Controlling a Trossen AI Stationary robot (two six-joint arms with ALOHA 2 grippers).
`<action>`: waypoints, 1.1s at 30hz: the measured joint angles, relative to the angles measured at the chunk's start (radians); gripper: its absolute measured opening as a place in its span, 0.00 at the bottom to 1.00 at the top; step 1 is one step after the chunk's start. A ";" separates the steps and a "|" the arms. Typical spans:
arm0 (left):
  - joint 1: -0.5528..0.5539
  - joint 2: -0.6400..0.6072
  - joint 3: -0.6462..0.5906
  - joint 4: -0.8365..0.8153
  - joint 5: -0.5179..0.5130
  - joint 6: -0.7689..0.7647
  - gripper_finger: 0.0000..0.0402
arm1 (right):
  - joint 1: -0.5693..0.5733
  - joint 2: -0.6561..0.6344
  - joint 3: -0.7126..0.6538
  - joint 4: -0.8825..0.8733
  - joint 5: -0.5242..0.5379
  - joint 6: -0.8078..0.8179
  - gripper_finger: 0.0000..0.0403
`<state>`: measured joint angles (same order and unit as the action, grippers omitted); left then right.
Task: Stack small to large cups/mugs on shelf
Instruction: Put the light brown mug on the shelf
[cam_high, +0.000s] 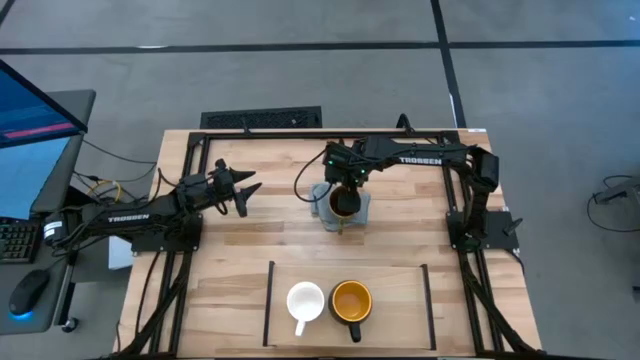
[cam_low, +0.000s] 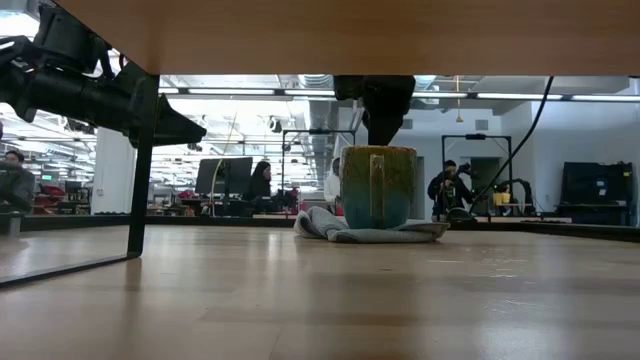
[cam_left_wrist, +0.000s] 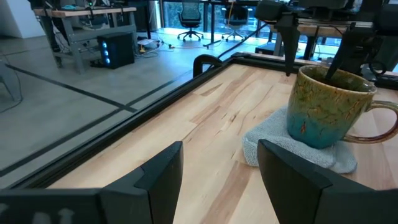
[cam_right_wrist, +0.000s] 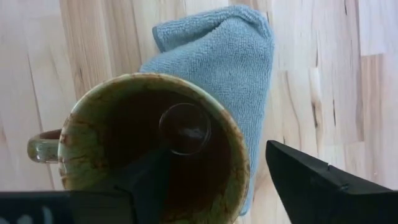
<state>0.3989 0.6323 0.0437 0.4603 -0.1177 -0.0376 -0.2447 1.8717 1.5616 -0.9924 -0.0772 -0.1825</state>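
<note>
I see my right gripper (cam_right_wrist: 214, 180) spread astride the rim of the speckled, glossy brownish-gold mug (cam_right_wrist: 112, 124) on the nubby grey cloth (cam_right_wrist: 230, 68), one finger inside, while the left gripper (cam_high: 243, 190) waits open.

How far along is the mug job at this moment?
Done: white mug and dark mug stand side by side on the shelf. In hand: right gripper straddles the brown mug's rim, one finger inside, on the cloth. Left: gripping, moving it to the shelf.
</note>
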 joint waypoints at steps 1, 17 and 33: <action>0.000 0.000 0.000 0.000 0.000 0.000 0.49 | 0.000 0.000 0.000 0.002 0.000 0.000 0.68; 0.000 0.000 0.000 0.002 0.000 0.000 0.49 | -0.009 0.060 -0.002 -0.015 0.000 -0.016 0.46; 0.000 0.000 0.000 0.001 -0.003 0.027 0.49 | -0.015 0.065 0.001 0.002 0.004 -0.042 0.13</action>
<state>0.3988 0.6323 0.0437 0.4615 -0.1211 -0.0109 -0.2596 1.9366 1.5623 -0.9905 -0.0730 -0.2246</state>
